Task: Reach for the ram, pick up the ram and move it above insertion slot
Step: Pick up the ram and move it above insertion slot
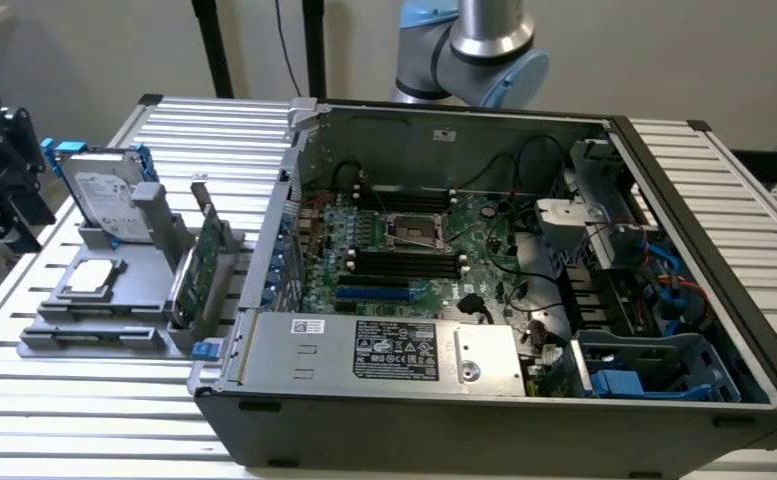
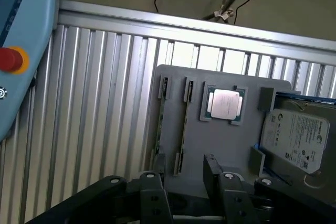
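Hovering over ram in grey holder | fingers apart, empty | processor, hard drive beside

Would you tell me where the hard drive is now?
The hard drive stands in the gray holder on the exterior view's left, beside the processor chip.

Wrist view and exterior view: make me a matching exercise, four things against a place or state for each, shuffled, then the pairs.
1. hard drive
2. processor
3. power supply
4. gripper

A. lying flat on the grey holder
B. inside the computer case
C. open, holding nothing
D. standing on edge in the holder

Pairs: 1-D, 2-A, 3-B, 4-C.
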`<action>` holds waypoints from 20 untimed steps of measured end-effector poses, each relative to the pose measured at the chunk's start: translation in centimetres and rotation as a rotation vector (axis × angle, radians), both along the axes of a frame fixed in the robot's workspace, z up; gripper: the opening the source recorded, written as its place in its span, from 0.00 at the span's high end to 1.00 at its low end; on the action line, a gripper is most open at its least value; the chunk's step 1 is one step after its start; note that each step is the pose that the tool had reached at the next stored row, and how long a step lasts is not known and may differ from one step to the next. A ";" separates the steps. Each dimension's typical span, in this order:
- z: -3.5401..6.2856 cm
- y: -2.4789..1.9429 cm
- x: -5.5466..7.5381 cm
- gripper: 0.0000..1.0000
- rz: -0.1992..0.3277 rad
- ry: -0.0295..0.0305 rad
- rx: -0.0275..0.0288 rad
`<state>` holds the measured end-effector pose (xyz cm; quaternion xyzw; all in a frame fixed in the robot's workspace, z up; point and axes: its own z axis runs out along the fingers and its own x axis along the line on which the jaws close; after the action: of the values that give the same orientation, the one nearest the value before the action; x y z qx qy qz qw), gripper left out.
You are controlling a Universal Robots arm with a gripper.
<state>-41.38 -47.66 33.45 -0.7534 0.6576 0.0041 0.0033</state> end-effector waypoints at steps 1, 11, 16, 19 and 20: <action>-0.18 -0.16 0.0 0.58 0.000 0.0002 -0.0001; -2.00 -1.55 0.2 0.58 -0.002 0.0001 -0.0001; -2.91 -1.79 0.3 0.58 -0.003 0.0001 -0.0001; -3.45 -1.80 0.3 0.58 -0.004 0.0000 0.0000; -3.63 -1.80 0.4 0.58 -0.004 0.0000 0.0000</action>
<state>-41.02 -49.46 29.81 -0.7521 0.6591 0.0041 0.0033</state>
